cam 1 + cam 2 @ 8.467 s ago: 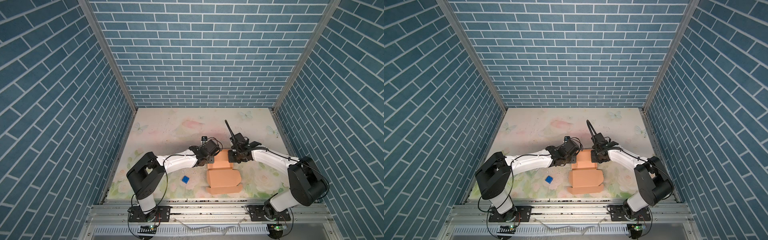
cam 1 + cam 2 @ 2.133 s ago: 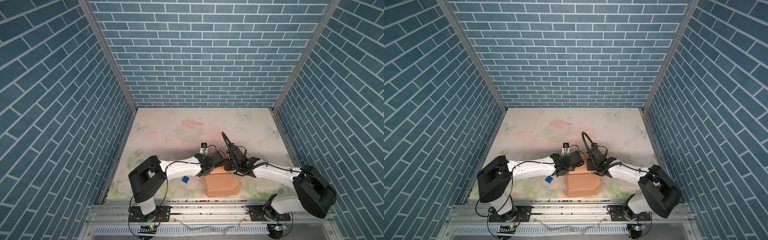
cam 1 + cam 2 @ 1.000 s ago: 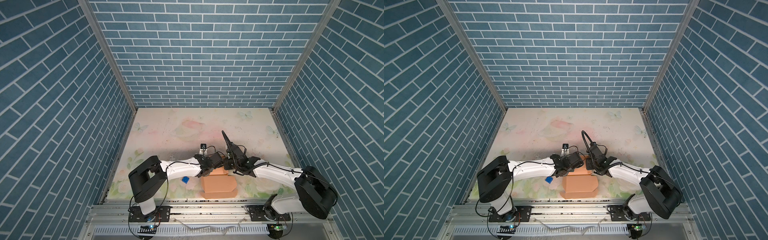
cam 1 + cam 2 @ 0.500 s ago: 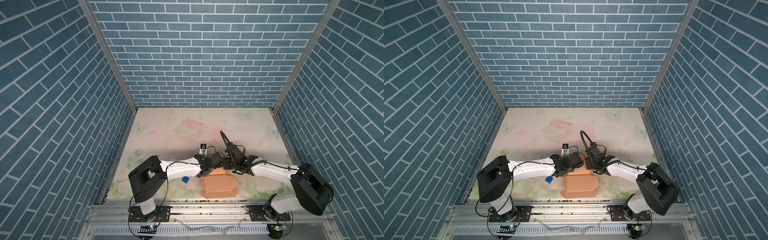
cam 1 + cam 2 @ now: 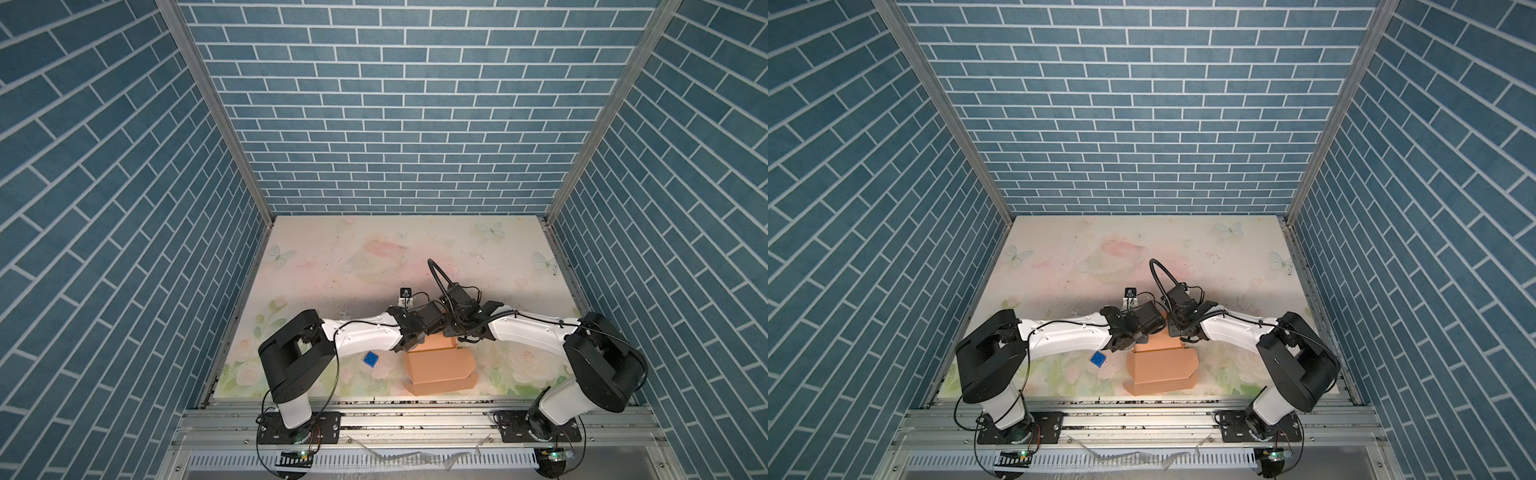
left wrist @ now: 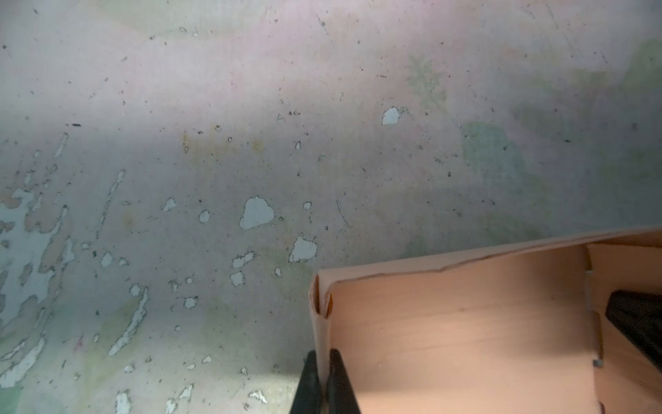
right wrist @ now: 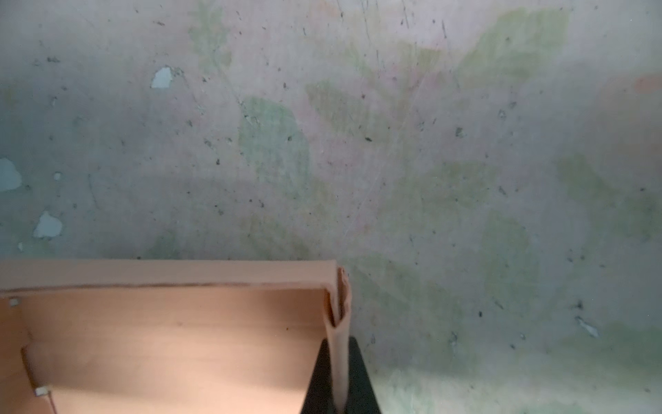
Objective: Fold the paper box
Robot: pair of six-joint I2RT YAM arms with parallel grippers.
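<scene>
Top views bright, sharp; wrist views dim, soft.

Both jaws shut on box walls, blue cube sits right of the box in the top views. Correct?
One error: the cube sits left of the box, as both top views show. The rest stands: both jaws are shut on box walls, as the wrist views show.
</scene>
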